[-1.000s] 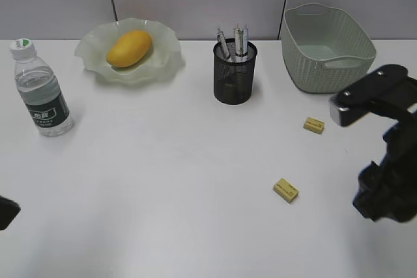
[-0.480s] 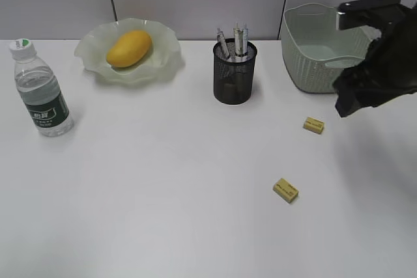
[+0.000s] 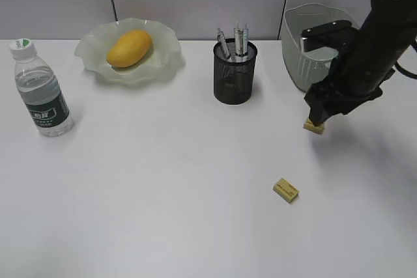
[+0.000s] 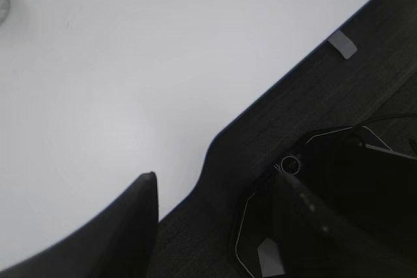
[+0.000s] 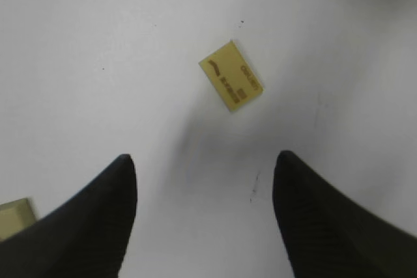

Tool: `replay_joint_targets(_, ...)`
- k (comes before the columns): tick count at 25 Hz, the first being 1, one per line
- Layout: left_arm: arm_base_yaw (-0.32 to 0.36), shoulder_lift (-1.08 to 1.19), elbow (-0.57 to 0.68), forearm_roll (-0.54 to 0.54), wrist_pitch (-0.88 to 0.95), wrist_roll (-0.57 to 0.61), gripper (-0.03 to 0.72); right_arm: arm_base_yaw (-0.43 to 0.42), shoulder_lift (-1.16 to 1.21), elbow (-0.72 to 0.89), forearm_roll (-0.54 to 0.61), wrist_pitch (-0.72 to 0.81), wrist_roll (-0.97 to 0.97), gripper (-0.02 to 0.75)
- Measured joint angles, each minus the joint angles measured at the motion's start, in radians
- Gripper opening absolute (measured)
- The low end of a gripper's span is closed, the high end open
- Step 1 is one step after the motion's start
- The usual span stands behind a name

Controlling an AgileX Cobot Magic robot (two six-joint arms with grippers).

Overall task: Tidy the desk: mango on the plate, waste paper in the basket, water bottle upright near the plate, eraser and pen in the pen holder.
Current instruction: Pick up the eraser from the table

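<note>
Your right gripper (image 5: 203, 216) is hovering wide open and empty, an eraser (image 5: 231, 84) lying just ahead, seemingly untouched, open desk (image 3: 163, 187) around.

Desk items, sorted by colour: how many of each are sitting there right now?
Yellow: 3, the mango, the far eraser and the near eraser
Pale green: 2, the plate and the basket
Black: 1, the pen holder
Clear: 1, the water bottle
Total: 7, leaving out the pens standing in the holder
</note>
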Motion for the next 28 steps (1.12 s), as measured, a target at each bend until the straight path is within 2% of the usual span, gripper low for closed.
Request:
replay_joint_targets(6, 0.000, 0.000, 0.004, 0.003, -0.008, -0.001, 0.428, 0.000, 0.082, -0.018, -0.001, -0.031, -0.073, 0.546)
replay_joint_targets(15, 0.000, 0.000, 0.013, 0.003, -0.010, -0.003, 0.428, 0.000, 0.218, -0.159, -0.002, 0.018, -0.112, 0.554)
replay_joint_targets(21, 0.000, 0.000, 0.013, 0.004, -0.011, -0.003, 0.428, 0.000, 0.248, -0.184, -0.020, 0.022, -0.175, 0.554)
replay_joint_targets(24, 0.000, 0.000, 0.013, 0.004, -0.011, -0.003, 0.428, 0.000, 0.267, -0.186, -0.021, 0.028, -0.183, 0.538)
replay_joint_targets(28, 0.000, 0.000, 0.013, 0.004, -0.011, -0.003, 0.427, 0.000, 0.274, -0.194, -0.018, 0.036, -0.187, 0.453)
